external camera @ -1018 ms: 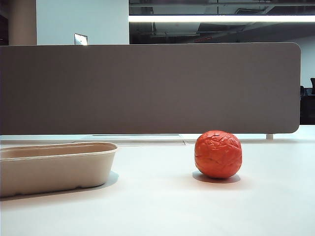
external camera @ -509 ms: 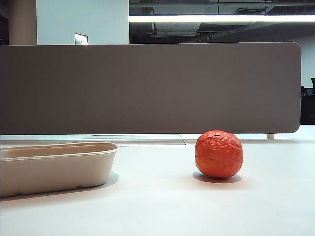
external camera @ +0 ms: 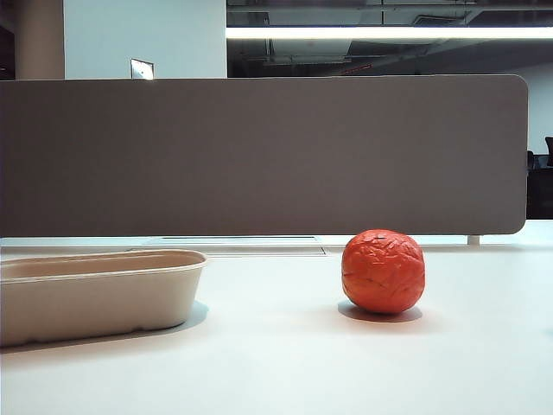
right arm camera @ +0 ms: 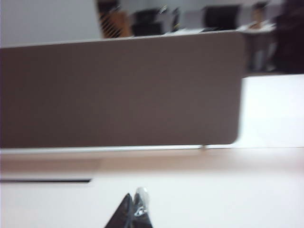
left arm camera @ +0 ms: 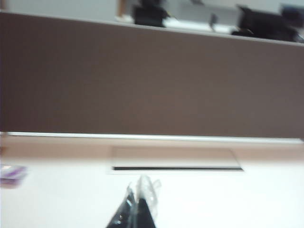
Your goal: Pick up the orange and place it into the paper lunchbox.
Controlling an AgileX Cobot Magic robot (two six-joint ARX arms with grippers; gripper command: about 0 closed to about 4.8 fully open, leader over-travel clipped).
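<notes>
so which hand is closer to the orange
Probably right: the orange sits on the right arm's side. Neither the left hand nor right hand has it in view.

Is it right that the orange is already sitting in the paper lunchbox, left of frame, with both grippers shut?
No. The exterior view shows the orange on the table, right of the paper lunchbox and apart from it. Left gripper and right gripper are shut.
</notes>
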